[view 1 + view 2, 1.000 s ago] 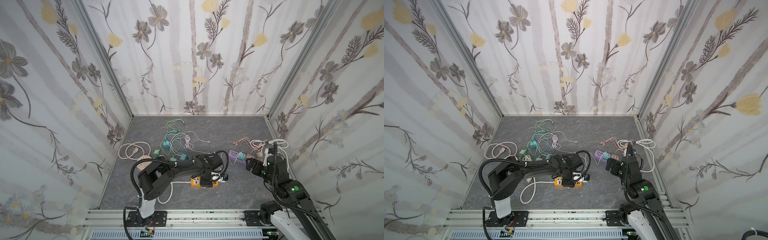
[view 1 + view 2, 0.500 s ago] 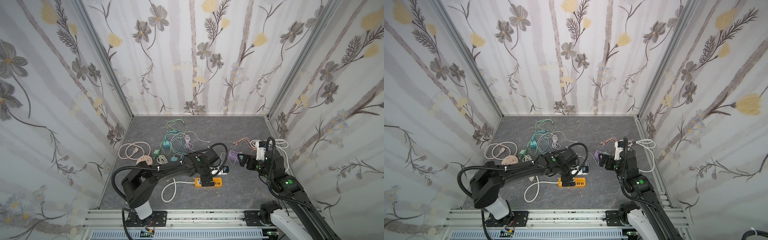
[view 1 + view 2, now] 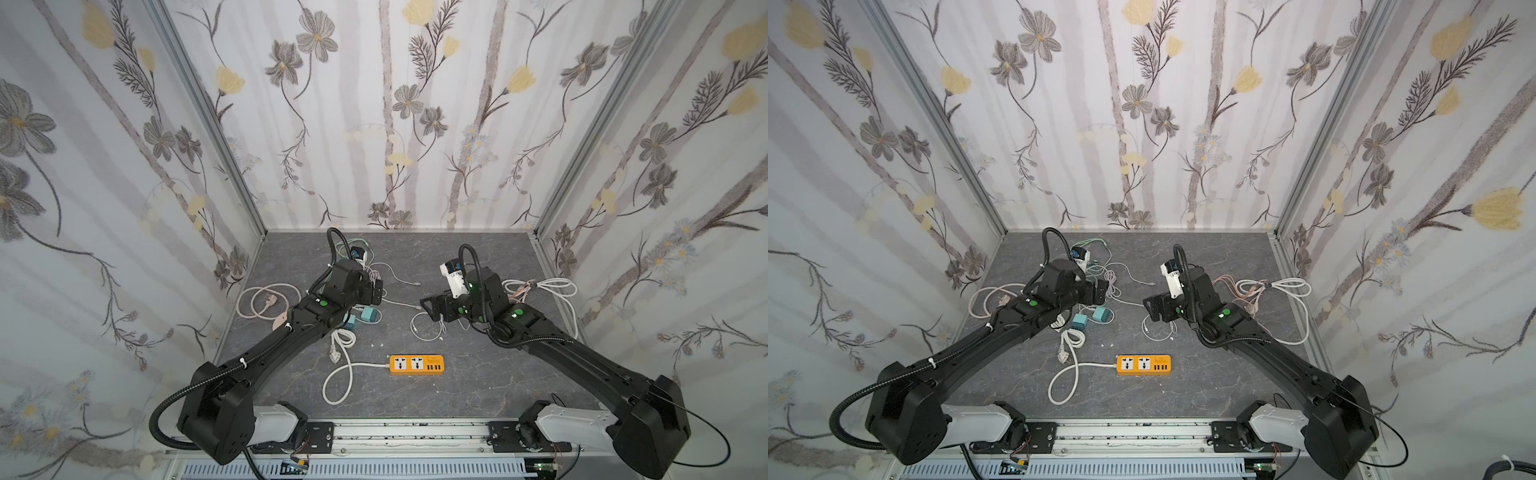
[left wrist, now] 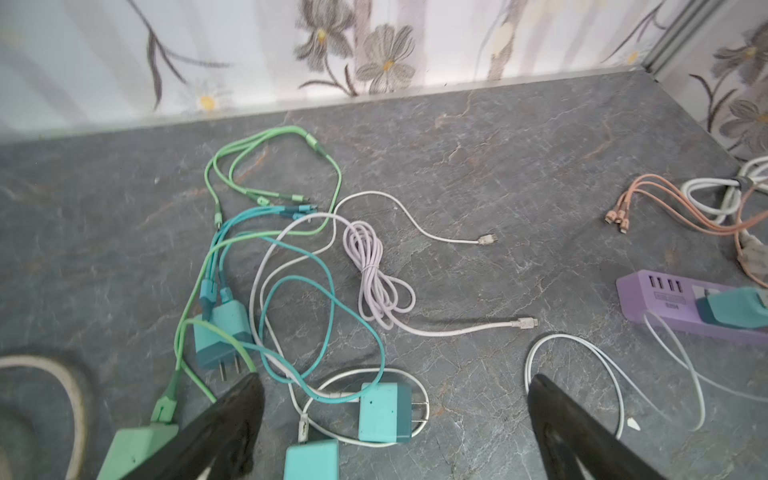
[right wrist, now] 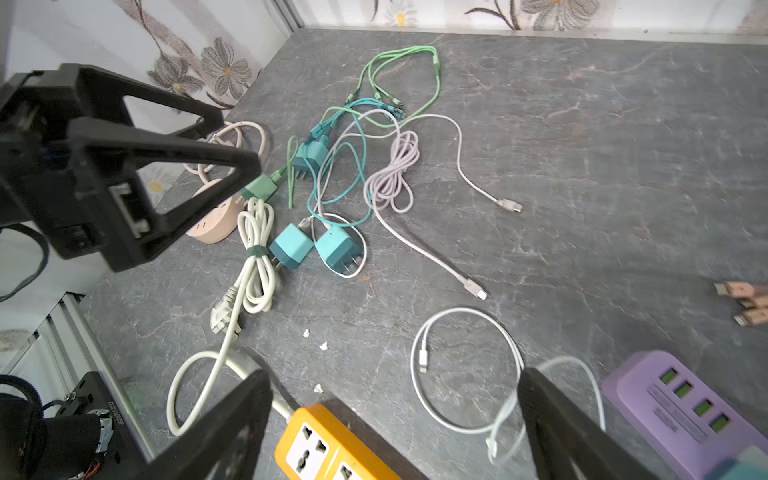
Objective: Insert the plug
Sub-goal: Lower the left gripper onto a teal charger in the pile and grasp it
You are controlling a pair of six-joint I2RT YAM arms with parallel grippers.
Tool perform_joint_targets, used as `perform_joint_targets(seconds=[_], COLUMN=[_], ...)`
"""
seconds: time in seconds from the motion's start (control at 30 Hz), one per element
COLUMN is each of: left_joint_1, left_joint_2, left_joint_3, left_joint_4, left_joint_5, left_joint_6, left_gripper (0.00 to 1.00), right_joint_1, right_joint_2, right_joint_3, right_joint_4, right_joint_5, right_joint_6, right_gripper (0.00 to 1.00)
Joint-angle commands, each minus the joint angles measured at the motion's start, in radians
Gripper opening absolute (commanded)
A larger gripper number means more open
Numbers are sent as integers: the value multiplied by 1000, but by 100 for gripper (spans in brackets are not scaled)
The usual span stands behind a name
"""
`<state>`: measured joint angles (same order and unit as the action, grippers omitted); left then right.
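- While they hover over the grey bench (image 3: 415, 253), the left tool (image 3: 376, 292) and the right tool (image 3: 432, 306) each have their jaws spread wide with nothing between them.
- Orange power strip (image 3: 417, 364): flat on the bench, sockets up and unoccupied, nearer the robot's base than either tool and roughly midway between the two.
- From the right wrist, one end of that strip shows just under the right tool (image 5: 392, 374), close to one finger (image 5: 232, 419).
- White cord (image 3: 370, 365): runs from the strip in a loop toward the left tool's side. It ends in a white three-pin plug (image 3: 334, 356), loose on the bench on the base side of the left tool and apart from the strip.
- Teal charger (image 4: 384, 411): lies on its side directly beneath the open gap of the left tool (image 4: 395, 378), prongs bare. A second teal charger (image 4: 311, 457) sits just beside it, closer to the wrist.
- Third teal charger (image 4: 224, 332): just past one fingertip of the left tool, tangled in green and teal cables (image 4: 338, 183).
- Purple power strip (image 5: 681, 411): beside the right tool's other finger, with a teal plug (image 4: 731, 307) seated in it.
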<state>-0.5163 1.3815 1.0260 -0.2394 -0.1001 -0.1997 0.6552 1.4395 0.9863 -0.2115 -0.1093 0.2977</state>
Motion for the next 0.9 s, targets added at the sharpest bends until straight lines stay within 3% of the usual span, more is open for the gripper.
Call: perform_joint_targets(seconds=[0.0,0.13,0.4,0.53,0.7,0.87], left_joint_1=[24,68,74,44,42,52], left_joint_2=[101,248,426,478,521,490], left_joint_3=[92,174,310,376,374,326], left_joint_4=[-333,-497,-593,-628,-616,-625], left_joint_5=[-17,42,131,120,109,42], left_joint_6=[-114,-131,-106,-165,-222,-187], left_gripper=[93,81,58,58,50,60], right_joint_1=[15,15,15,15,15,15], right_joint_2=[81,120,114,111,104,98], right_joint_3=[72,84,78,67,58,48], right_joint_4=[-18,-13,-52,-66,-72,-92], right_joint_5=[154,195,236,259,271,285], right_joint_6=[72,150,172,183,190,182], right_gripper=[95,96,97,97,97,97])
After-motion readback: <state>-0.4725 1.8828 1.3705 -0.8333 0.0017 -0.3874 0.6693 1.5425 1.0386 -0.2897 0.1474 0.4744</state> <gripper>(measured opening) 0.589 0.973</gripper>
